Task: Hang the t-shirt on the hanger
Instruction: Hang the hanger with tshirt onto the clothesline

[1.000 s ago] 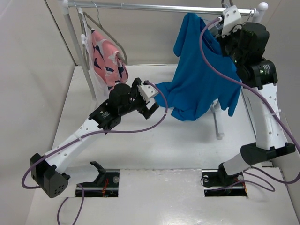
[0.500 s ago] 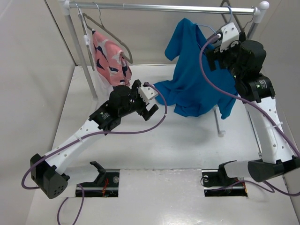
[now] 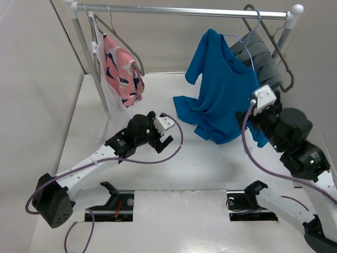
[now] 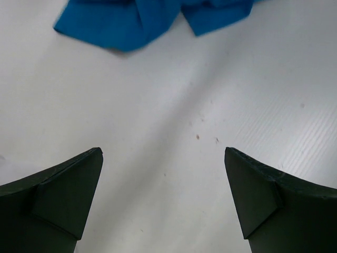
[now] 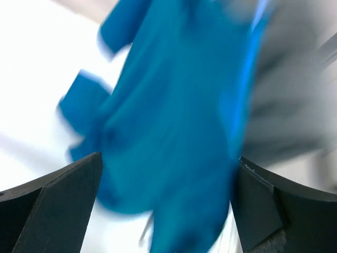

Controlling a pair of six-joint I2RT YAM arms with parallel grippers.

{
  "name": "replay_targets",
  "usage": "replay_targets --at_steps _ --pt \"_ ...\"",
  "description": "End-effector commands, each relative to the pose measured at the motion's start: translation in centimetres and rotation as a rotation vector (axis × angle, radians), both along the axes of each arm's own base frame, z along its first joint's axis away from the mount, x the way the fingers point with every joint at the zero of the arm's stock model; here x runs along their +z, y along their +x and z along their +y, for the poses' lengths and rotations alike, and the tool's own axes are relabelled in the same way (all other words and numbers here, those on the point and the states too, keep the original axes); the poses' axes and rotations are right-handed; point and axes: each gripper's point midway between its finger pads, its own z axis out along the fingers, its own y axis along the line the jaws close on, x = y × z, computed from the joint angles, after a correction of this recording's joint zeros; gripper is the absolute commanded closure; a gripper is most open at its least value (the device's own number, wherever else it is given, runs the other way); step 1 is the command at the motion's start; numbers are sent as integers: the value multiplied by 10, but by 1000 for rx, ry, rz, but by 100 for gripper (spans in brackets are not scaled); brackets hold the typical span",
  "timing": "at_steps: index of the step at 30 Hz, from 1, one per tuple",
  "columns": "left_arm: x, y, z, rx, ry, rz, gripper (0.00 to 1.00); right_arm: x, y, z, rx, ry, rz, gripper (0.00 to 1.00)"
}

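Observation:
The bright blue t-shirt (image 3: 221, 89) hangs on the thin light-blue hanger (image 3: 251, 46), whose hook sits over the rail at the right. The shirt's lower hem rests bunched on the table. My right gripper (image 3: 257, 117) stands open below and in front of the shirt's right side, holding nothing. In the right wrist view the t-shirt (image 5: 174, 116) is a blur beyond the open gripper (image 5: 166, 158). My left gripper (image 3: 163, 143) is open, low over the table left of the shirt. In the left wrist view, bare table lies between the gripper's (image 4: 163, 153) fingers, and the t-shirt (image 4: 131, 21) hem is farther off.
A metal rail (image 3: 184, 9) spans the back on white posts (image 3: 89, 58). A pink patterned garment (image 3: 122, 66) hangs at its left on a grey-brown hanger. A pleated grey garment (image 3: 260, 55) hangs right behind the t-shirt. Walls close in on the left and back.
My right gripper has opened, let go of the hanger at the rail, and dropped back down toward the near side. The shirt now hangs free. My left arm lowered slightly.

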Motion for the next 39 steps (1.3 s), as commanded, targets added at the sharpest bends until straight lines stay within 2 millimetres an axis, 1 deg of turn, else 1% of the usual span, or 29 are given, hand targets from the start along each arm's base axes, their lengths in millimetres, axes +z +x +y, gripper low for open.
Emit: replay_targets --at_steps 1,2,3,4,5,6,7,8,9,10,11,13,15,16,17,18,20,21,22,23,24,25,26,27,29,34,36,37,39 --pt "-15 -2 13 71 -2 -14 0 -102 -17 0 -45 -23 276 0" --pt "-25 -4 17 81 16 -2 0 -121 -32 -2 -40 -2 318 0" --pt "-25 -3 19 97 3 -11 0 -160 -41 -3 -77 36 413 0" --pt "-35 -6 24 110 20 -11 0 -178 -50 -1 -72 61 455 0" --pt "-40 -6 27 121 28 -11 0 -194 -58 1 -66 91 495 0" --pt "-40 -6 29 130 25 -21 0 -225 -73 0 -75 142 550 0" --pt "-42 -3 32 162 17 -30 0 -239 -80 2 -69 168 574 0" --pt "-47 -3 36 183 15 -28 0 -252 -87 4 -64 198 596 0" --pt "-49 -2 38 204 8 -24 0 -276 -97 1 -81 240 628 0" --pt "-50 -1 39 225 0 -23 0 -286 -102 0 -83 256 643 0" --pt "-58 -4 42 250 -3 5 0 -292 -106 2 -70 273 647 0" --pt "-64 -7 46 264 0 16 0 -310 -115 0 -73 311 666 0" --pt "-64 -8 44 254 12 3 0 -315 -117 2 -66 333 666 0" --pt "-69 -11 45 254 25 7 0 -319 -119 2 -59 332 676 0" --pt "-65 -8 44 263 13 -9 0 -323 -120 2 -67 334 688 0" --pt "-71 -7 49 282 23 -15 0 -323 -120 2 -67 334 688 0" --pt "-73 -4 51 302 14 -37 0 -324 -117 6 -52 330 687 0" --pt "-69 1 49 311 -21 -69 0 -329 -118 5 -54 309 699 0" --pt "-80 -4 53 315 -21 -60 0 -329 -116 6 -54 308 699 0" --pt "-82 -4 53 316 -31 -67 0 -332 -117 6 -61 296 716 0" --pt "-79 -2 50 326 -67 -70 0 -333 -117 5 -61 280 721 0" --pt "-81 -3 50 326 -60 -64 0 -333 -117 5 -61 280 721 0" --pt "-80 -2 49 331 -74 -63 0 -335 -117 4 -61 263 729 0" --pt "-80 -2 49 331 -74 -63 0 -329 -115 6 -49 266 710 0" --pt "-88 -4 51 331 -67 -58 0 -329 -115 5 -45 258 707 0" --pt "-86 -3 50 335 -81 -58 0 -321 -110 4 -49 276 667 0" --pt "-88 -4 51 335 -81 -58 0 -323 -112 6 -39 280 671 0" --pt "-88 -4 51 335 -81 -58 0 -319 -110 8 -18 285 652 0" --pt "-88 -5 49 327 -83 -54 0 -321 -111 8 -18 286 651 0"
